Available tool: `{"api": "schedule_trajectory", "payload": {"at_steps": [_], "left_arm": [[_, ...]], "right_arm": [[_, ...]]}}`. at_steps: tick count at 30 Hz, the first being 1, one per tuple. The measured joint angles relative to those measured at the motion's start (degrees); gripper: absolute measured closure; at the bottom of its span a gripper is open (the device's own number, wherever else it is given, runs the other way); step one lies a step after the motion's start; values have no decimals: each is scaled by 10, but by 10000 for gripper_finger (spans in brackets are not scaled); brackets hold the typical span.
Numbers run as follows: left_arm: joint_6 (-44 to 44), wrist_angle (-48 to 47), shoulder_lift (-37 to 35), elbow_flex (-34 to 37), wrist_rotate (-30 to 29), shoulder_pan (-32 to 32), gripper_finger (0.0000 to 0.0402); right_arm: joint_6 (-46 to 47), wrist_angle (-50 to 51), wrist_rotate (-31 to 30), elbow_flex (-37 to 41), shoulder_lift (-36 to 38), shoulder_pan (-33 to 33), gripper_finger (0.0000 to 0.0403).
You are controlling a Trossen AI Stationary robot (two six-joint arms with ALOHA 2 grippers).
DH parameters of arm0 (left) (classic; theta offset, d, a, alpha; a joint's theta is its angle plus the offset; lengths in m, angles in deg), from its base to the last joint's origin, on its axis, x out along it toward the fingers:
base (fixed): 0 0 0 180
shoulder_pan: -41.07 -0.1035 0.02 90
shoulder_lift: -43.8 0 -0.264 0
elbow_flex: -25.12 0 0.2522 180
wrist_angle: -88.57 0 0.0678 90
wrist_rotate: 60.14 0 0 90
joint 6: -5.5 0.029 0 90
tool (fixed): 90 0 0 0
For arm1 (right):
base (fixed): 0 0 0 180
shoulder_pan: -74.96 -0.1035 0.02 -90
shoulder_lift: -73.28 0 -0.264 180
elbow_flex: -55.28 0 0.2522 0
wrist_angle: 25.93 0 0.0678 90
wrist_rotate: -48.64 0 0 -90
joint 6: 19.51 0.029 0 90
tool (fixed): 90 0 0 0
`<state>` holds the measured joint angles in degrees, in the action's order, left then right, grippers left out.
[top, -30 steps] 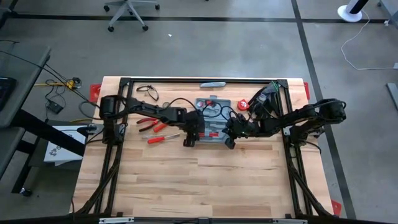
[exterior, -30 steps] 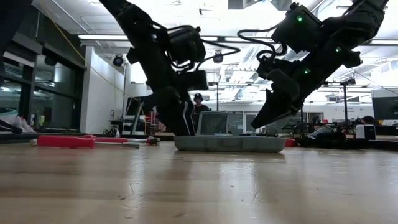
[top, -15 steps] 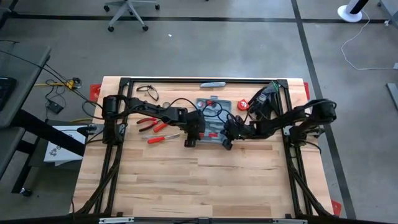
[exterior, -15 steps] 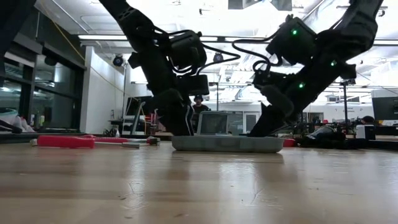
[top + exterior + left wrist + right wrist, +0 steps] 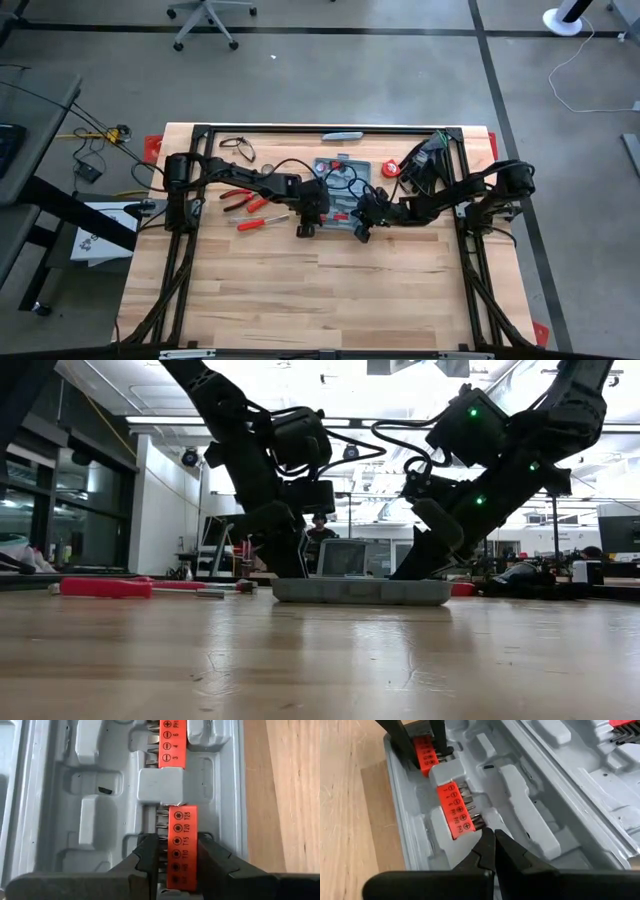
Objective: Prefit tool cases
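The blue-grey tool case (image 5: 325,165) lies open and flat at the table's middle, its moulded tray up (image 5: 90,795). Two red bit holders sit in the tray along one edge (image 5: 454,815). My left gripper (image 5: 307,225) stands at the case's near left corner, shut on the nearer bit holder (image 5: 181,840). My right gripper (image 5: 362,230) is shut, its tips down in the tray (image 5: 492,837) beside the other holder. In the low view the case (image 5: 360,592) rests flat on the wood, with both arms coming down on it. My left gripper pinches the red bit holder near its near end (image 5: 182,865) between its two fingers, one finger (image 5: 212,860) on the holder's back edge and the other on the bits' side. The fingers slant steeply down and lie across the strip. The holder lies in its slot in the tray. My right gripper has its shut tips (image 5: 487,845) on the tray's floor just beside the second holder's bits, slanting down from the table's right. Whether they also touch the bits, I cannot tell.
Red-handled tools (image 5: 250,205) lie loose on the wood left of the case. A slim grey-blue bar (image 5: 343,135) lies at the far edge, and a red round part (image 5: 391,170) sits right of the case. Bare wood stretches toward the near edge.
My right gripper has come down and toward the table's left, from above the case's right end onto the tray, staying shut. My left arm has kept its place at the case's near left corner.
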<state>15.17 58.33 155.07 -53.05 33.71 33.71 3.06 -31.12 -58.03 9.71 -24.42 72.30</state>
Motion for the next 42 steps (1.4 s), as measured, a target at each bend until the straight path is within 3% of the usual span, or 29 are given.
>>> {"api": "schedule_trajectory", "payload": {"at_steps": [20,42], "left_arm": [[0,-31,-74,1,-68,3,318],[22,-199,-85,5,-125,-7,318]], "right_arm": [[-5,-2,11,1,-2,-1,403],[-10,-2,7,1,-2,0,403]]}}
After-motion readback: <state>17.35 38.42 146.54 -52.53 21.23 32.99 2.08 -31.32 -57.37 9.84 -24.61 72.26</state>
